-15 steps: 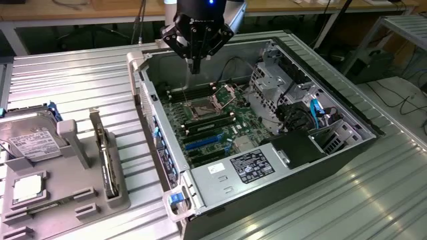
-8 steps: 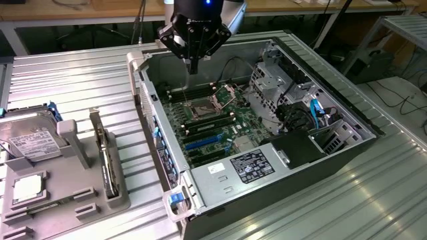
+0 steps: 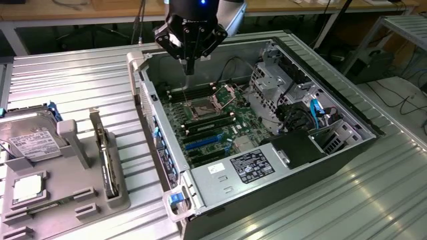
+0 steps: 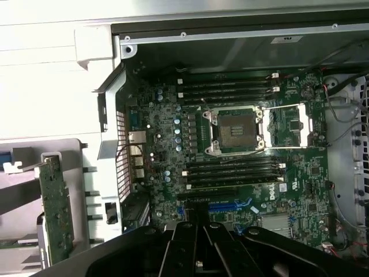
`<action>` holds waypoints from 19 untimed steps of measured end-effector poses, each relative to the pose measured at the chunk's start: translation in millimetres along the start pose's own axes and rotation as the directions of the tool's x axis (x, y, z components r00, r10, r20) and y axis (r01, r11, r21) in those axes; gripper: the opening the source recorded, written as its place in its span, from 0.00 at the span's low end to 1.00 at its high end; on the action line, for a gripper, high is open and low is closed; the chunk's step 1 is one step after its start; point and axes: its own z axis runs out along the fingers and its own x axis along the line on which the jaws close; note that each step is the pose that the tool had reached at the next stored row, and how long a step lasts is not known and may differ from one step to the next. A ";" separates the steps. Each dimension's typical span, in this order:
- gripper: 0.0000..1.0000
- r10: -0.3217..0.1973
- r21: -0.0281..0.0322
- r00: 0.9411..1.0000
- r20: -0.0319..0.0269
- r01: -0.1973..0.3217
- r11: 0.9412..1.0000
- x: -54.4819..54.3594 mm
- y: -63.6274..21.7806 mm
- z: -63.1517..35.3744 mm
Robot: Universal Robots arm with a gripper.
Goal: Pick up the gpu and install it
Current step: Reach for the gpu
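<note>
One gpu (image 3: 105, 162), stood on edge at the exterior view's lower left, is judged light, stiff and fragile, best gripped along its upper edge. Nothing is held by the gripper (image 3: 189, 70), its jaws pressed together.

Green gpu (image 4: 56, 208), grey holder (image 3: 67, 190); green motherboard (image 4: 230, 144), blue slots (image 4: 233, 205); black gripper (image 3: 189, 69), black case (image 3: 280, 205); silver ribbed table (image 3: 80, 85)

The matte black angular gripper (image 3: 189, 66) tapers to slim fingers (image 4: 183, 249); at its twelve o'clock glows a blue light (image 3: 202, 2) beside a silver-grey wrist housing (image 3: 233, 15).
</note>
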 end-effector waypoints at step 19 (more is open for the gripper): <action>0.11 0.000 0.000 1.000 0.000 0.000 1.000 20.0 -1.5 -0.6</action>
